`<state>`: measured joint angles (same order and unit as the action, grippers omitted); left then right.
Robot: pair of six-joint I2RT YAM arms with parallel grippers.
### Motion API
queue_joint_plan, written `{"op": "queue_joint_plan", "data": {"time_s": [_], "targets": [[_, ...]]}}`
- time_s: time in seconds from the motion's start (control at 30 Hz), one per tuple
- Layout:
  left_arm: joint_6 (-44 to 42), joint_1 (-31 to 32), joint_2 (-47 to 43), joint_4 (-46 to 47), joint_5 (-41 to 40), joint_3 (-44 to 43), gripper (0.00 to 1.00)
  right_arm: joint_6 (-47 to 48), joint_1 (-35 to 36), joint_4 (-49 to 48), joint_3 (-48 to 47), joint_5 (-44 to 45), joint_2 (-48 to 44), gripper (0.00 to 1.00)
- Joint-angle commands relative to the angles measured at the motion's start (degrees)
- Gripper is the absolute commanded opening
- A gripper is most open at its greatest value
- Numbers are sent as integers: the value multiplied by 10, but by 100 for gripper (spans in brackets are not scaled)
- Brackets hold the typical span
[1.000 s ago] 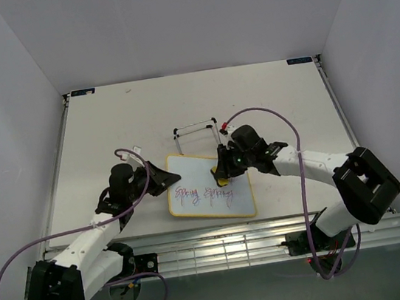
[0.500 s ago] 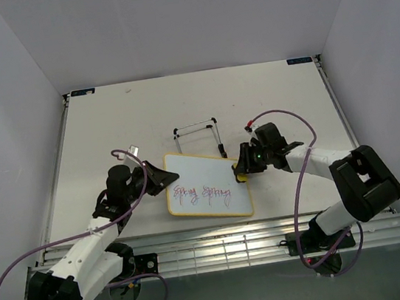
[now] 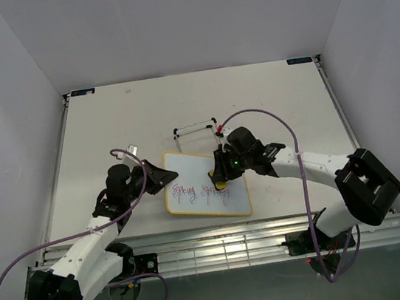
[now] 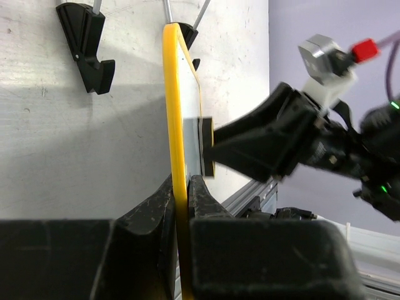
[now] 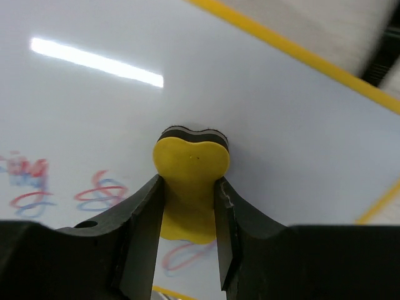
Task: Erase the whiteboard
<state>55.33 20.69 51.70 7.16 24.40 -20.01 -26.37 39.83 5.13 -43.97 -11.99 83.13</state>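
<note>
The whiteboard [image 3: 192, 175], white with a thin yellow frame, lies near the table's front middle and bears purple-red handwriting [image 3: 191, 191] along its near half. My left gripper [image 3: 165, 176] is shut on the board's left edge; the left wrist view shows the yellow frame [image 4: 174, 125] edge-on between the jaws. My right gripper [image 3: 220, 178] is shut on a small yellow eraser [image 5: 190, 170] with a dark felt face, pressed onto the board over part of the writing [image 5: 103, 192]. The eraser also shows in the top view [image 3: 220, 183].
A thin silver metal stand [image 3: 197, 129] stands on the table just behind the board. The table's front rail [image 3: 227, 239] runs close below the board. Purple cables loop from both arms.
My right gripper with the eraser swept right to the board's right edge, then back left to the middle of the board. The left gripper and board shifted only slightly.
</note>
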Motion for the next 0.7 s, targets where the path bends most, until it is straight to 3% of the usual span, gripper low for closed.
{"op": "queue_joint_plan", "data": {"time_s": [0.0, 0.17, 0.33, 0.67], "targets": [[-21, 12, -3, 68, 3, -1, 0, -63, 117, 4, -31, -37, 30, 25], [-3, 12, -5, 80, -7, 10, 0, -82, 177, 13, -108, -17, 61, 25], [12, 12, -20, 83, -25, 20, 0, -62, 181, 85, -141, 34, 75, 25], [23, 12, -37, 83, -55, 34, 0, -63, 83, 104, 89, 54, -55, 25]]}}
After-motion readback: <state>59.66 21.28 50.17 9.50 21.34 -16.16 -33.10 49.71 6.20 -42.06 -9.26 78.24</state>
